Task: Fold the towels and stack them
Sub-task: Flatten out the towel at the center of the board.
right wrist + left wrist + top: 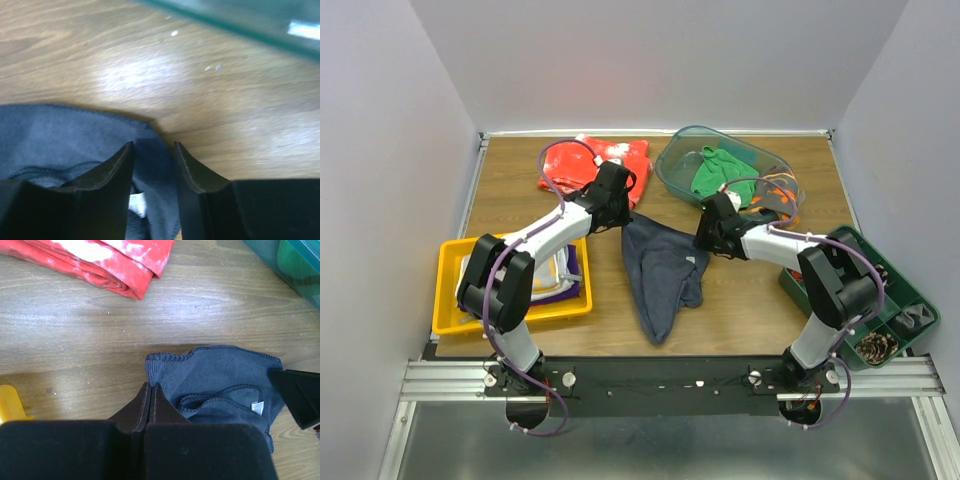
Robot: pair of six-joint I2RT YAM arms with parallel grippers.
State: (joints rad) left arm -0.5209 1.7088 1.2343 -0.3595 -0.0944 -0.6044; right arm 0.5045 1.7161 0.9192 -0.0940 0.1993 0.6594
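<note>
A dark navy towel (660, 275) lies crumpled in the middle of the table, its far edge stretched between my two grippers. My left gripper (626, 213) is shut on the towel's far left corner (160, 362), with its tips (151, 385) meeting at the hem. My right gripper (706, 238) is open, its fingers (152, 145) straddling the far right corner of the towel (60, 135), near the white label. A green towel (716, 172) and a dark grey towel with orange markings (778, 195) lie in a clear bin (672, 160). Purple and white folded towels (568, 278) sit in a yellow tray (455, 300).
A red white-speckled cloth (612, 158) lies at the back, behind my left gripper, and shows in the left wrist view (115, 262). A dark green compartment tray (905, 300) with small items stands at the right edge. The bin's rim (240, 22) is just beyond my right gripper.
</note>
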